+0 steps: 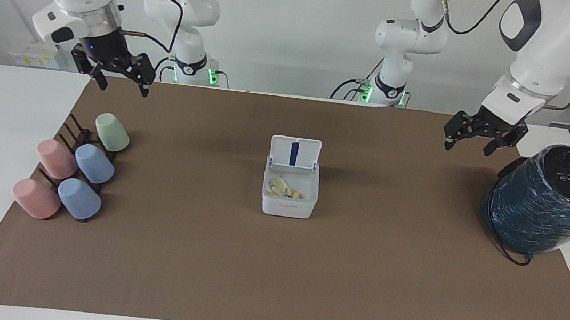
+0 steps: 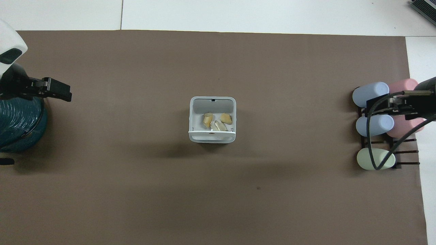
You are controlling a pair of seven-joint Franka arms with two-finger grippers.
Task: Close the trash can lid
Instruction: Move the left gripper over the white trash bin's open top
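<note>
The small white square trash can [image 1: 288,206] stands in the middle of the brown mat; it also shows in the overhead view [image 2: 192,117]. It holds a few yellowish scraps [image 1: 284,188]. Its lid [image 1: 295,153] stands upright on the robots' side of the can, blue strip showing; from overhead the lid [image 2: 211,137] appears nearly edge-on. My left gripper [image 1: 468,147] [image 2: 64,93] hangs open and empty in the air beside the teal cylinder. My right gripper [image 1: 124,89] [image 2: 369,108] hangs open and empty over the cup rack. Both are well away from the can.
A large dark teal wrapped cylinder [image 1: 548,209] [image 2: 17,126] with a black cable stands at the left arm's end. A dark rack with several pink, blue and green cups [image 1: 74,171] [image 2: 374,124] sits at the right arm's end.
</note>
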